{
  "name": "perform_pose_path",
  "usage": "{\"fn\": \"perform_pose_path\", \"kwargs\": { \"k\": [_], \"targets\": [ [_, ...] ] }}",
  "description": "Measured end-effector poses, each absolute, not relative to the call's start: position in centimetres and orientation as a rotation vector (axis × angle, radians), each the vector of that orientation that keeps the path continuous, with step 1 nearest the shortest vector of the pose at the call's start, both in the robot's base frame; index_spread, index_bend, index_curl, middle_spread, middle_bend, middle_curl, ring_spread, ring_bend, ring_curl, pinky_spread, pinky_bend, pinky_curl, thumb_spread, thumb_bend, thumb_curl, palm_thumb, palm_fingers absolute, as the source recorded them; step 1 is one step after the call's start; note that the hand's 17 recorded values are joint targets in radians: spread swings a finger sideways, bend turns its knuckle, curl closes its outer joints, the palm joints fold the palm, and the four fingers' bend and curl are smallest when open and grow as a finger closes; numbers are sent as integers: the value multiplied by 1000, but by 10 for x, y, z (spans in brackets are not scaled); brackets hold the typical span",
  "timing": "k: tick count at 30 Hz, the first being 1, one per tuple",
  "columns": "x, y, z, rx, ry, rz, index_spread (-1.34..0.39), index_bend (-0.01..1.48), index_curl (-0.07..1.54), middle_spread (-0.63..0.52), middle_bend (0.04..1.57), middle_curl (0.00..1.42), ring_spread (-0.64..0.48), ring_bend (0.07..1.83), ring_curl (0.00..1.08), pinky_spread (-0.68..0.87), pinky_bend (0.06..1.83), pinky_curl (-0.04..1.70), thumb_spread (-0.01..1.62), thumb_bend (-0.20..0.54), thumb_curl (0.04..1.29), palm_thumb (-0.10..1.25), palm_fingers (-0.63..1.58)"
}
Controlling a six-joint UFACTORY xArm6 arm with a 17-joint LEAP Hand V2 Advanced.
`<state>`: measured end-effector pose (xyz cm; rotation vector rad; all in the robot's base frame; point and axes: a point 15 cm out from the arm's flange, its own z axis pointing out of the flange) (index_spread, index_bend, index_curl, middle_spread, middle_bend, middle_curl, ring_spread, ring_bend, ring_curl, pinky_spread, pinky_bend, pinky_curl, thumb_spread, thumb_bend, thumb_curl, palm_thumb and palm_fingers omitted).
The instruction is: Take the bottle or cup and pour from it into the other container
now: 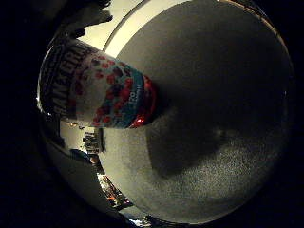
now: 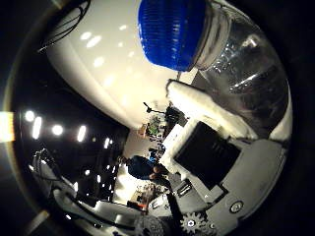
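A bottle fills much of both palm views, so it is close to the palm. Its blue ribbed cap (image 2: 172, 32) and clear shoulder (image 2: 246, 64) show in the thumb side view. The little finger side view shows its body (image 1: 99, 90), wrapped in a white label with red and blue dots, and a red base (image 1: 147, 102) at the grey table. Whether the base touches the table I cannot tell. My hand (image 2: 211, 157) is curled round the bottle, with a white padded finger (image 2: 206, 110) lying against the clear shoulder. No other container shows.
The grey table top (image 1: 218, 123) spreads wide beyond the bottle's base, with the bottle's shadow (image 1: 175, 152) on it. A pale rim (image 1: 124, 29) runs along the table's edge. Past that edge lies a dim room with ceiling lights (image 2: 56, 129).
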<state>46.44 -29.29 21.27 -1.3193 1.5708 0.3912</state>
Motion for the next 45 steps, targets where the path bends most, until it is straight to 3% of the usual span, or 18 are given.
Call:
{"fn": "perform_pose_path", "kwargs": {
  "k": [4,7,13,17,29,45],
  "targets": [
    [458,-286,209,-1338,1578,442,-267,335,472,-93,817,555,-127,1130,406,-372,1313,115,896,-18,494,913,1251],
    [457,-273,209,-1361,1562,484,-274,534,576,-90,939,597,-141,1173,445,-326,1376,206,821,-22,536,925,1310],
    [458,-267,219,-1383,1543,486,-217,947,729,-94,1189,664,-176,1308,536,-217,1504,343,786,-11,613,1021,1245],
    [459,-266,233,-1395,1531,465,-203,1084,765,-101,1301,694,-192,1374,595,-185,1567,412,716,-15,683,1080,1167],
    [455,-234,309,-1658,1534,366,-188,1172,772,-103,1376,701,-184,1448,657,-166,1523,578,480,-17,846,1122,1127],
    [430,-104,391,-2192,1516,217,-186,1191,761,-103,1392,692,-184,1447,673,-177,1393,796,411,-19,931,1105,1127]
  ]
}}
